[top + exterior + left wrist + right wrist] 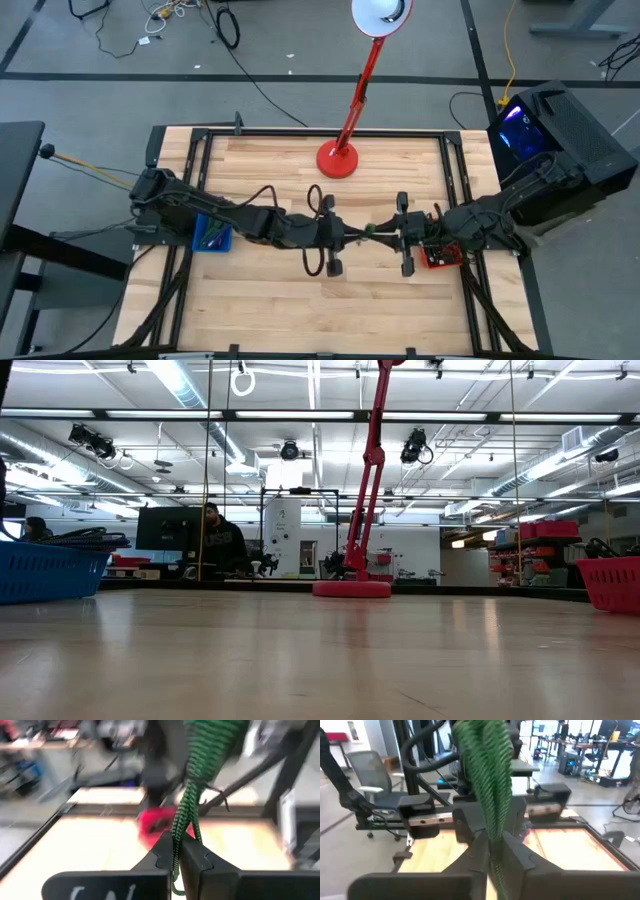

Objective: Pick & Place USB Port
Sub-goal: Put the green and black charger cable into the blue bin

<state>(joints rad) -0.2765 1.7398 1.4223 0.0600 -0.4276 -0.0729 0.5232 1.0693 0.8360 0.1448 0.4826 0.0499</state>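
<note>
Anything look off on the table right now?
One oddity: both grippers pinch the same green braided cable, left gripper and right gripper meeting mid-table above the wood. Blue bin and red bin sit upright; nothing spilled.

No legible text, label, brand name, number or sign is found in any of the four views. White handwritten strokes are seen on the dark body of the left tool (pixel 181 851) in the left wrist view, but they are cut off at the picture's edge and cannot be read as letters. Small framed items are seen on a far wall in the right wrist view; their content is too blurred to be made out.
</note>
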